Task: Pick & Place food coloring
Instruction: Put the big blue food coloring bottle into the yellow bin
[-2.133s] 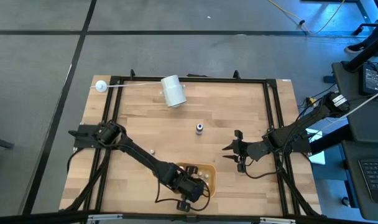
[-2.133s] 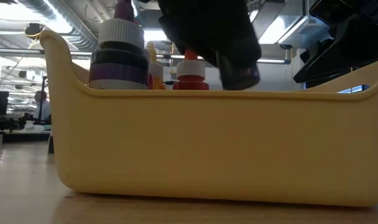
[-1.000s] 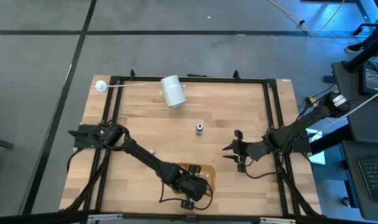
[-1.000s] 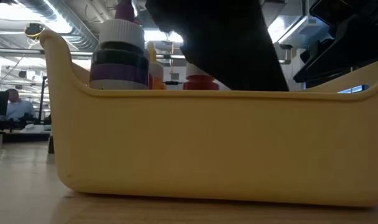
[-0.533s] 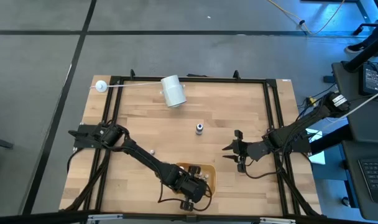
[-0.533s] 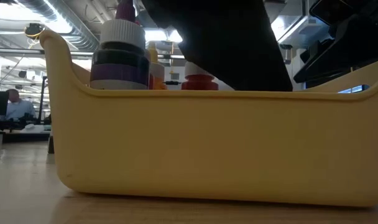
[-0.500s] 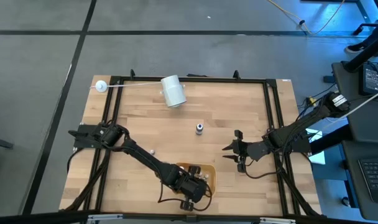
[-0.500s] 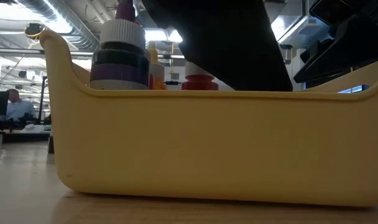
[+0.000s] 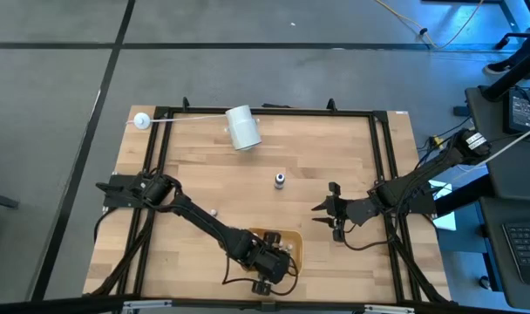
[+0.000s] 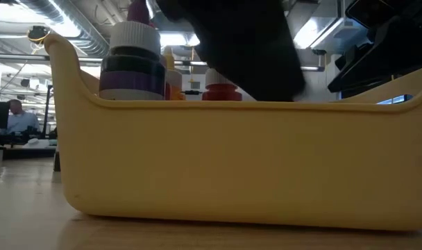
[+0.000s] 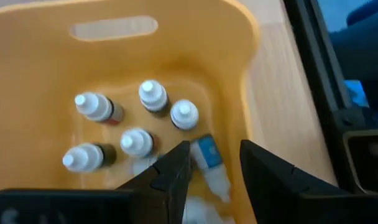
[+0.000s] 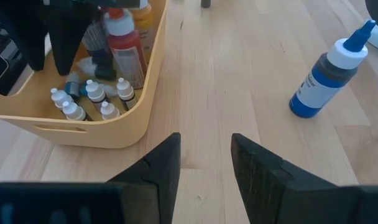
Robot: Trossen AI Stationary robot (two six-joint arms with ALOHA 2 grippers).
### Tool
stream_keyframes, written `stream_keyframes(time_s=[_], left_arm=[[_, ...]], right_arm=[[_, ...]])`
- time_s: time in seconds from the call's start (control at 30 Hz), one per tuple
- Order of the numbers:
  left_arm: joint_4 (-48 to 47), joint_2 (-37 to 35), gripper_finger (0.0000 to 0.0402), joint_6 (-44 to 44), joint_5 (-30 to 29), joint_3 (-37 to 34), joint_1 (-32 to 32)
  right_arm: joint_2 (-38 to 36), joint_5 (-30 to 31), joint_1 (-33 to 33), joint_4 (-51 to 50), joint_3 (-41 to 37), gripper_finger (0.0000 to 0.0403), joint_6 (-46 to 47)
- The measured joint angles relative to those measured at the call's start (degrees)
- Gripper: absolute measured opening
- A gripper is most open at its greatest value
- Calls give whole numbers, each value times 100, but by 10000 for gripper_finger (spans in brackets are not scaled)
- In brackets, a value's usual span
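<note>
**Inspector A:** Where was the left gripper (image 11: 214,163)?

**Inspector B:** Down inside the yellow plastic bin with a slot handle (image 11: 46,74), near the table's front edge. Its fingers stood narrowly apart astride a small blue-labelled dropper bottle (image 11: 207,154) lying on its side against the bin wall. Whether the pads touched that bottle could not be told; its lower half was cut off behind the fingers.

**A:** And the rest of the food coloring?

**B:** Five small white-capped dropper bottles (image 11: 122,127) stood upright on the bin floor beside it. Their label colours were hard to make out from above. From the right wrist, a taller red bottle (image 12: 127,55) and an orange one behind it stood at the bin's far end, partly hidden by the left arm.

**A:** The low view?

**B:** Mostly blocked. The bin wall (image 10: 239,163) filled it; only a white-capped, purple-banded bottle top (image 10: 132,62) and the tops of an orange and a red bottle (image 10: 221,90) cleared the rim, beside the dark bulk of the arm.

**A:** Right gripper (image 12: 204,152)?

**B:** Open, holding nothing, hovering above bare wooden table (image 9: 326,148) right of the bin. A blue-capped dark bottle (image 12: 329,71) stood alone mid-table, well apart from the bin.
</note>
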Motion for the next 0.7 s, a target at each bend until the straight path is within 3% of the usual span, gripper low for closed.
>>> stream_keyframes(time_s=[0.17, 0.37, 0.5, 0.7], left_arm=[[-571, -480, 137, 258, 85, 149, 65], [-359, -1592, 135, 795, -474, -287, 126], [612, -2469, 137, 918, -270, -1364, 312], [3058, -3891, 135, 934, 119, -3759, 591]], right_arm=[[0, 0, 2, 39, 0, 145, 0], [0, -2, 0, 325, 0, 145, 153], [0, -1, -94, 894, 0, 145, -208], [0, -2, -263, 1153, 0, 145, -437]])
